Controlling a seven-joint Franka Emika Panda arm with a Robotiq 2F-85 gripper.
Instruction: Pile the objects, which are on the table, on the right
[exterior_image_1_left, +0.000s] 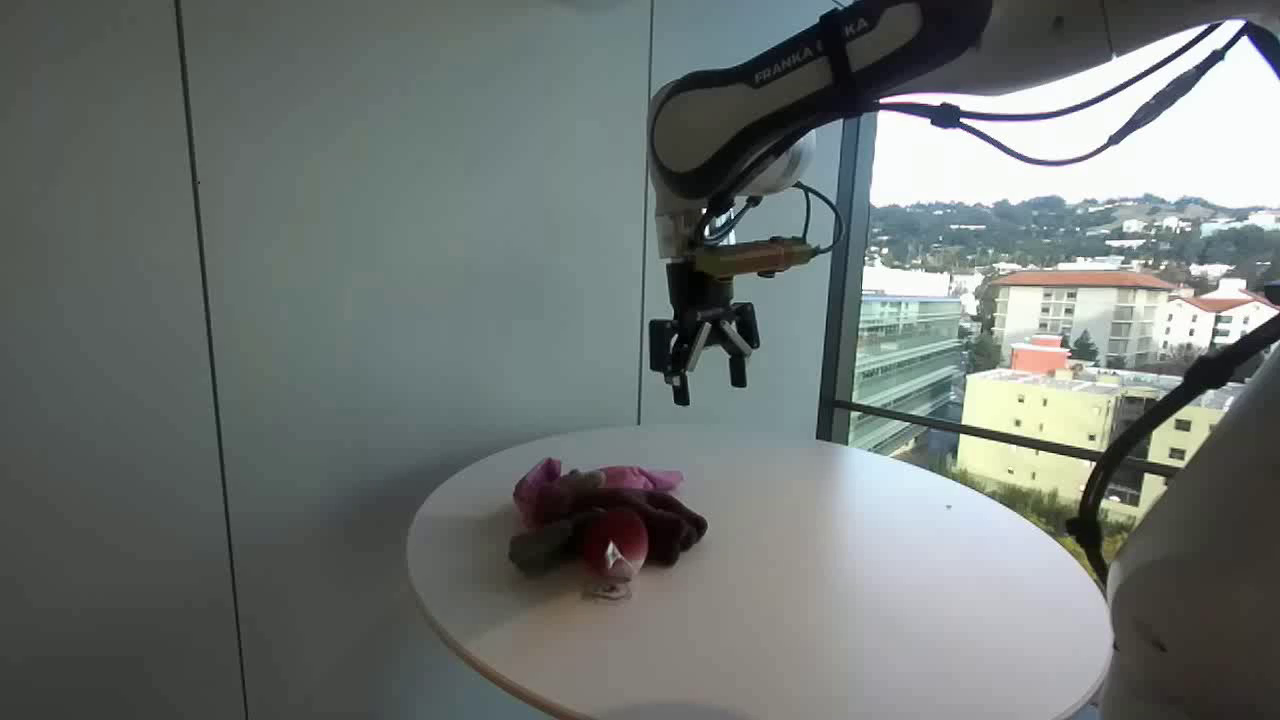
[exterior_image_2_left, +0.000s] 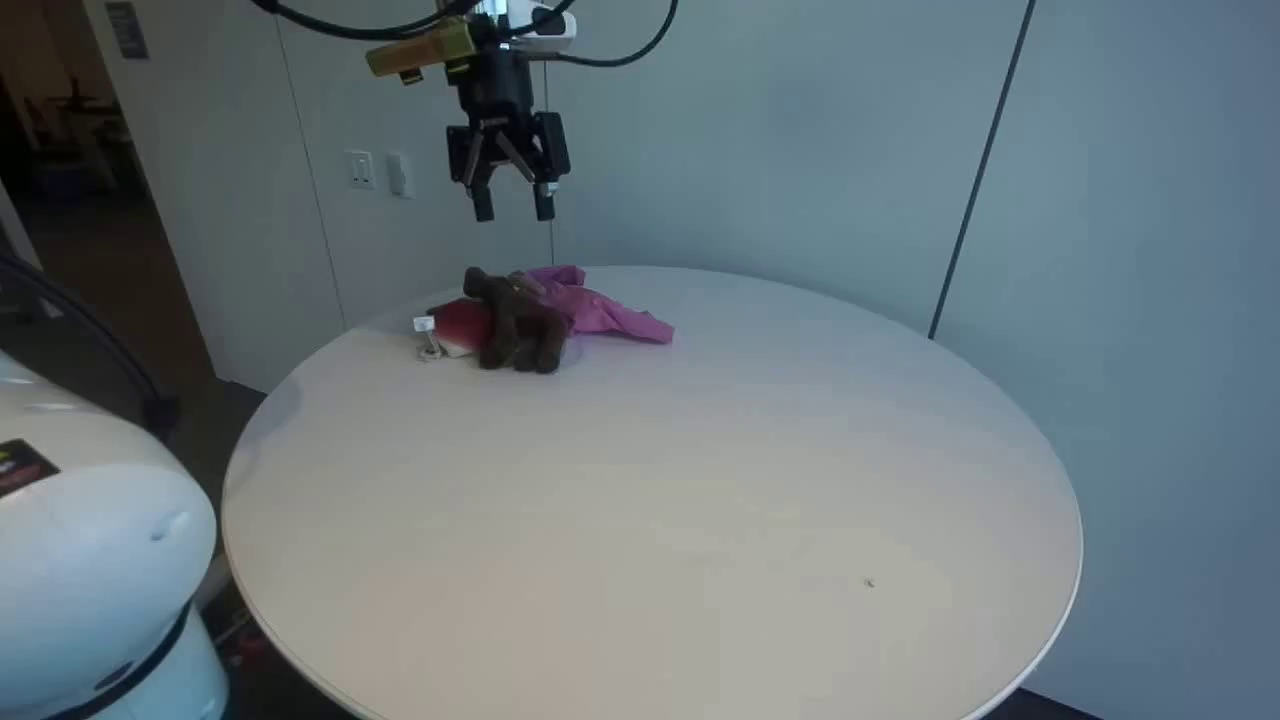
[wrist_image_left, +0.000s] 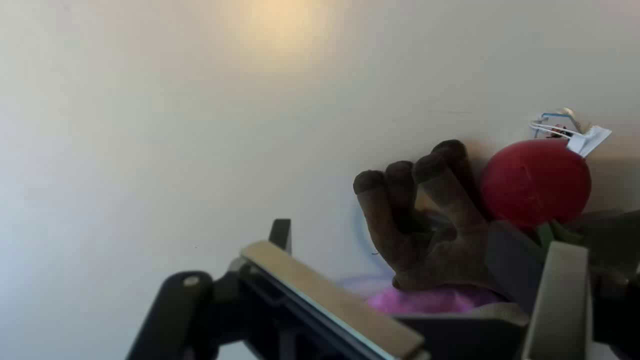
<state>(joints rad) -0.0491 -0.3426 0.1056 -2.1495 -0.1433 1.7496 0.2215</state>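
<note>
Wall (exterior_image_1_left: 400, 250): is rising behind the heap (exterior_image_1_left: 640, 510) in both exterior views; an overlong reach could be ending against it.
Table (exterior_image_2_left: 700, 500): is bearing three soft things, all gathered near its rim, so an outward push could be sending one over the edge; whether that side is counting as right, I cannot tell.
Arm (exterior_image_1_left: 800, 95): is reaching out over the table; sweeping low, it could be scattering what is already looking close to piled.
Gripper (exterior_image_2_left: 514, 213): is hanging well above, jaws standing apart and holding nothing; an off-centre descent could be pinching two things together.
Pink cloth (exterior_image_2_left: 600, 308): is lying crumpled against the brown plush (exterior_image_2_left: 525, 325), perhaps partly beneath it; raising either could be dragging the other along.
Brown plush: is filling the heap's middle, legs sticking out, blocking a clean approach to its neighbours; a leg could be slipping the grip.
Red toy (wrist_image_left: 537, 182): is resting beside the plush, apparently touching; being round, it could be rolling from a shallow grasp.
White tag (wrist_image_left: 590, 141): is sticking out at the red toy's end, where it could be catching on a jaw and tugging.
Speck (exterior_image_2_left: 869, 582): is lying well apart, too small for naming and obstructing nothing.
</note>
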